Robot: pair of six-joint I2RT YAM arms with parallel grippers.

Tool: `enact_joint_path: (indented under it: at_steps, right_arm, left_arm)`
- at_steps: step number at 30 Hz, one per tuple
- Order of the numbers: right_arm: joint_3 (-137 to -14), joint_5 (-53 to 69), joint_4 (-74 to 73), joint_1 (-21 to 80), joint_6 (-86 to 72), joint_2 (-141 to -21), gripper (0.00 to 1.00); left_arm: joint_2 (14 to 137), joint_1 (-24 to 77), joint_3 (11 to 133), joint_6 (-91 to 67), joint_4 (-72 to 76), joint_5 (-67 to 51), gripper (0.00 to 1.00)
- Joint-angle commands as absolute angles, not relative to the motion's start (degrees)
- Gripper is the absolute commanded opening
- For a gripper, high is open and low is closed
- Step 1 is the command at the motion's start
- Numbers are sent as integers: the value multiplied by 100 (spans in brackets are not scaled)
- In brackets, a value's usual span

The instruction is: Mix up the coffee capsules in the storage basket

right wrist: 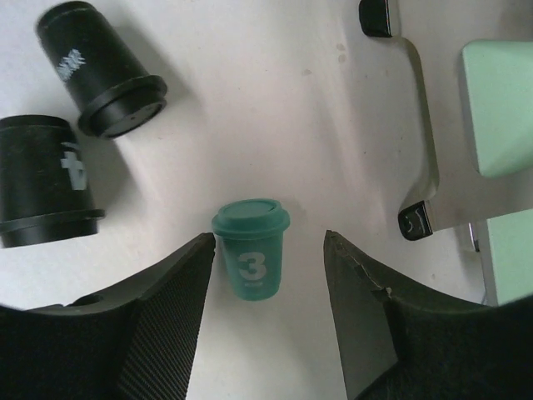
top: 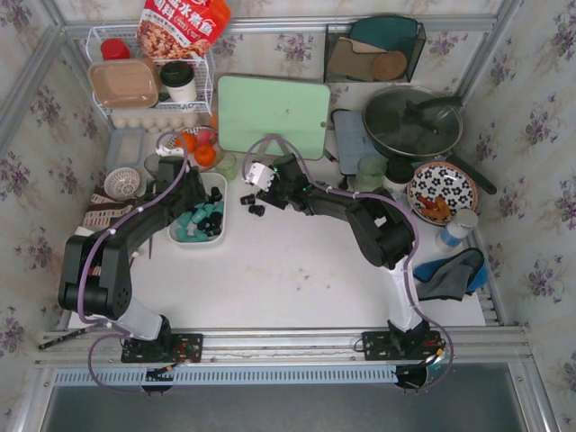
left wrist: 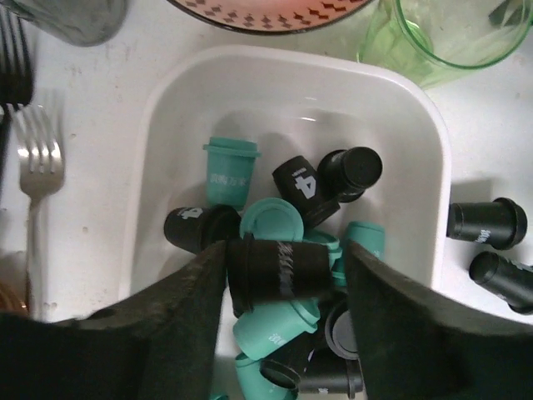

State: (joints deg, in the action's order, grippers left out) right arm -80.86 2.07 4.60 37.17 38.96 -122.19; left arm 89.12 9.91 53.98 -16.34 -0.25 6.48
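Fingers (left wrist: 166,333) of the left gripper (left wrist: 285,247) stand either side of a black capsule (left wrist: 279,271) lying crosswise above the pile. Its rim meets one finger, while a sliver seems to show at the other, so I cannot tell whether it is clamped. Under it, teal and black coffee capsules (left wrist: 229,171) lie jumbled in the near half of the storage basket (left wrist: 291,62). Two more black capsules (left wrist: 487,223) lie on the table just outside its wall. A green cup (left wrist: 454,33) stands beyond the basket's far corner and a fork (left wrist: 33,158) lies to the other side.

The right gripper (right wrist: 268,237) has its jaws apart around an upright teal capsule (right wrist: 251,250) marked 3, with a clear gap at one side. Two black pods (right wrist: 104,67) lie on their sides close by on the white table (right wrist: 275,100). A mint-green board (right wrist: 500,108) sits further off.

From above, the left arm (top: 117,243) rises from its base, folds and reaches to the basket. The right arm (top: 378,229) bends at the elbow and stretches leftward, its wrist just beside the basket.
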Motion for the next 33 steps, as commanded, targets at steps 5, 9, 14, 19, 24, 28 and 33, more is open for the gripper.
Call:
enact_joint_path:
  at_steps: [5,9,14,19,24,28,33]
  right_arm:
    - [-8536,814,-158,3506,4144,-12572,61]
    - [-8627,1034,-339,3428,4087,-12674,54]
    - [-8591,1180,-265,3414,3827,-12617,37]
    - [-8059,1397,-1,3410,3317,-12029,29]
    - [-6829,1716,894,3392,2249,-10750,27]
    - [-5816,1817,1527,3371,948,-9670,26]
    - [-4913,2115,2029,3372,-408,-8668,27]
  left_arm:
    - [8804,993,5352,-1726,7,313,76]
    - [8534,1022,5191,-1586,252,-108,77]
    - [8297,1370,4828,-882,970,-705,77]
    - [8143,1900,4295,78,1986,-1169,78]
    - [7893,2398,3919,1057,2694,-1522,80]
    - [7965,2841,3362,2100,3865,-1927,84]
    - [8012,3230,3150,2748,4545,-2523,89]
